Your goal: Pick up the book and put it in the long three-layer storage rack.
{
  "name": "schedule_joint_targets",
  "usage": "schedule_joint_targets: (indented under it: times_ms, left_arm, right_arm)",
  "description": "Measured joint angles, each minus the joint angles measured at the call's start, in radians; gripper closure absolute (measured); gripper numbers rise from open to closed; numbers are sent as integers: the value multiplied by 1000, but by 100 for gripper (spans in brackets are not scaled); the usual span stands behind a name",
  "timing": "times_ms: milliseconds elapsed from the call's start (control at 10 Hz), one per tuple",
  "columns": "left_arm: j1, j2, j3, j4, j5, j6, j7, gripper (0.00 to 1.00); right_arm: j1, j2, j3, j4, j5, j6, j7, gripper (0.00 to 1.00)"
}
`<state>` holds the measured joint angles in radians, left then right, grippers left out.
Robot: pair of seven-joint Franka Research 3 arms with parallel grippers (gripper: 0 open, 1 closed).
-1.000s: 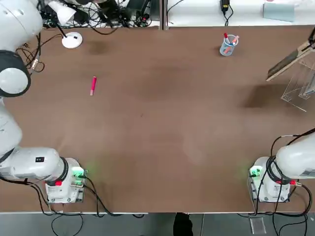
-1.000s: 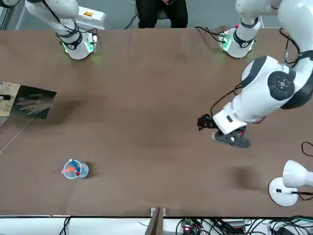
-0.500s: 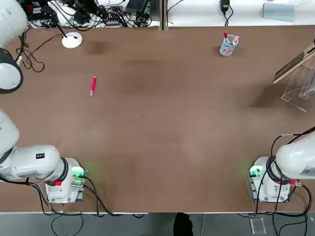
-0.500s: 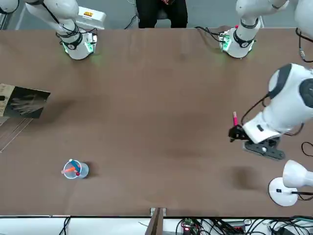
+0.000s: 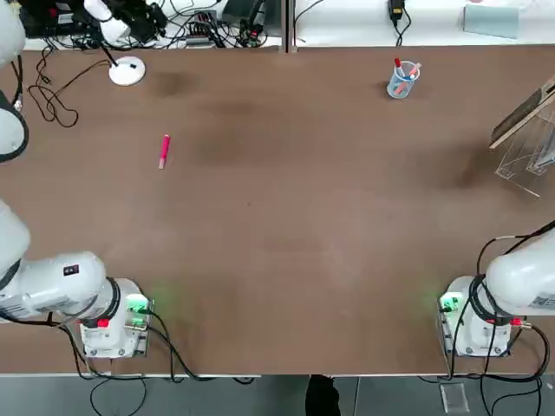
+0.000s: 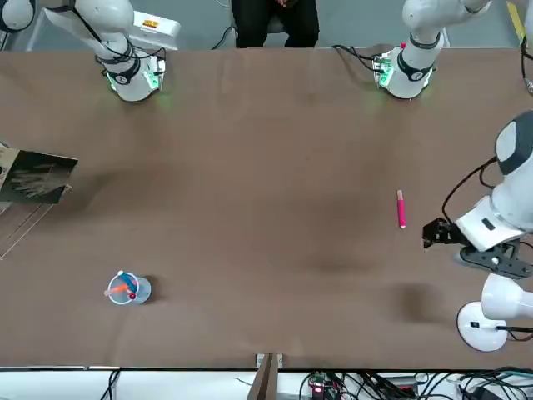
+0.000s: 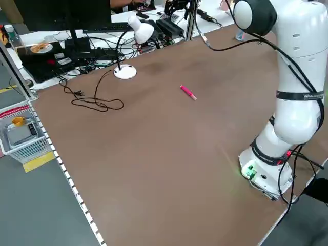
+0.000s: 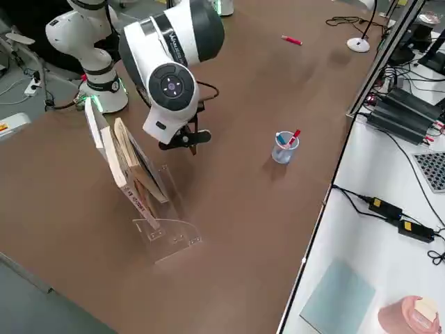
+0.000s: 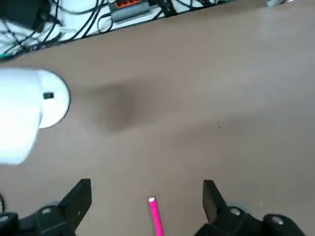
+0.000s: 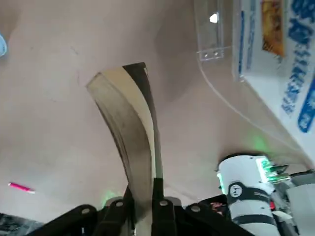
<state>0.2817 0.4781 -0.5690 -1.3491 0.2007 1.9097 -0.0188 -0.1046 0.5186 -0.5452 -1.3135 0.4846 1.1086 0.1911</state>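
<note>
Book (image 6: pixel 33 177): thin, dark grey cover w/ pale hand-like image, tan strip w/ dark lettering along one edge. Held tilted in the air over the bench's right edge, just above the clear acrylic rack (image 8: pixel 163 233), pages bowing. Right tool (image 10: pixel 142 196) pinching book's edge. Left tool (image 9: pixel 147 201) spread wide, empty, above pink pen (image 5: pixel 164 150) nr bench's left edge.

A robotics lab is showing itself: two white arms are sitting bolted to a brown worktop (image 5: pixel 286 260), with tangled cables (image 7: pixel 97 100), a monitor (image 7: pixel 61 13) and power supplies (image 8: pixel 410 108) crowding its edges.
</note>
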Motion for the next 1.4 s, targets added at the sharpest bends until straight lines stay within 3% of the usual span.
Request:
schedule_joint_targets:
  times_ms: [700,900,1200,1400]
  left_arm:
    - [4,-101,21,-1,-25,-164,-109,0]
    - [-90,-137,142,-3,-73,-197,-118,0]
    - [-286,-211,401,-46,-176,-215,-118,0]
    - [-318,-269,458,-109,-196,-220,-117,0]
  right_arm:
    - [-68,69,-1,58,-81,5,-157,85]
    - [-72,82,-1,84,-102,6,-182,85]
    - [-72,101,0,110,-127,28,-223,85]
    - [-75,110,-1,116,-142,38,-244,85]
